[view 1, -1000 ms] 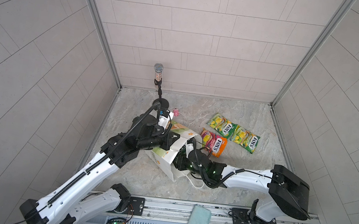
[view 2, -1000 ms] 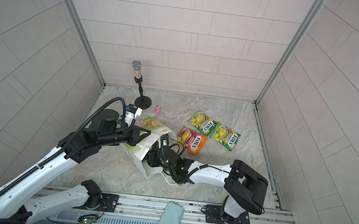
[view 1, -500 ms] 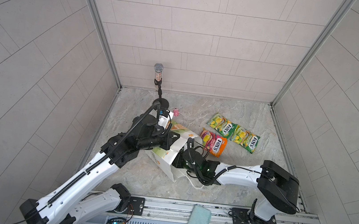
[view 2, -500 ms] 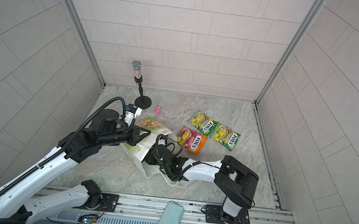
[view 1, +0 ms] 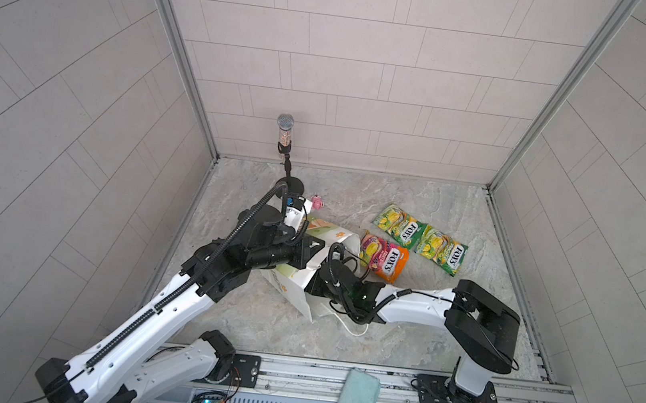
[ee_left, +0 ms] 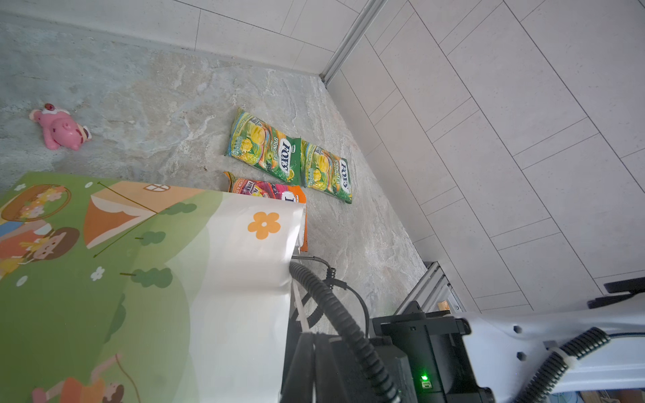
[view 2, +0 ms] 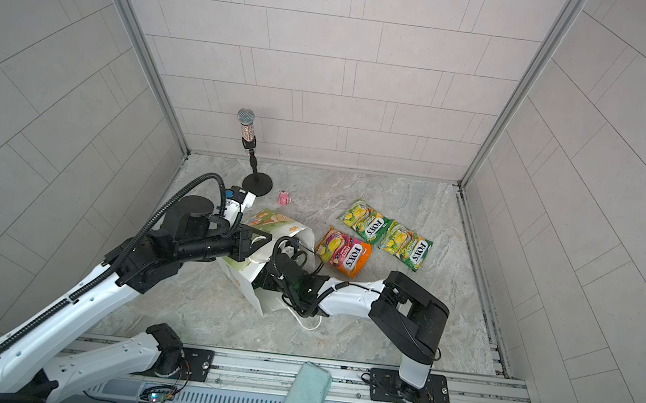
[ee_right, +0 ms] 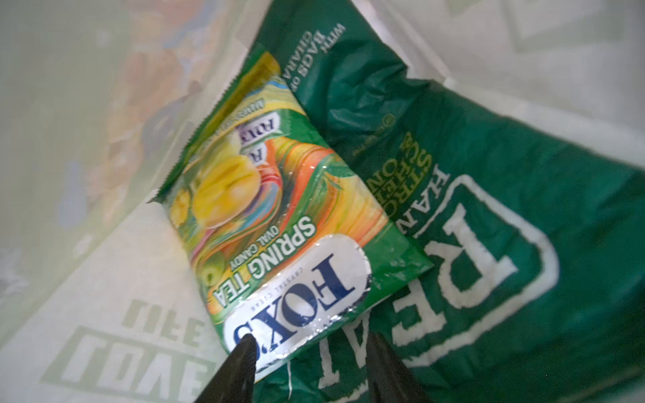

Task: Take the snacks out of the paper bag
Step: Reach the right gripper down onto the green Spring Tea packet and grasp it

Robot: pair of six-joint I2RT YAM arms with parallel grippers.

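Grey marbled tabletop [view 1: 402, 329] carries the paper bag [view 1: 295, 291], which lies on its side near the middle with its mouth toward the right arm. Only the right wrist view looks inside. There a spring-tea FOX'S packet [ee_right: 279, 223] lies partly over the dark green REAL crisp bag [ee_right: 488, 244].

The right gripper [ee_right: 310, 343] is inside the bag, jaws apart and gripping nothing, with one fingertip at the packet's near corner. The left gripper [view 2: 255, 240] is closed, apparently pinching the bag's upper wall to keep the mouth open.

Just beyond the mouth lie the pink-orange FOX'S packet [view 1: 383, 256] and two green-yellow FOX'S packets [view 1: 398, 226] [view 1: 441, 250]. I judge the fourth pick to be in hand.

Next, the jaws need to straddle the packet's edge and close without catching the crisp bag or the paper. Both top views hide the bag's contents but show the layout outside. The left wrist view adds a clear look at the pink toy [ee_left: 59, 129].
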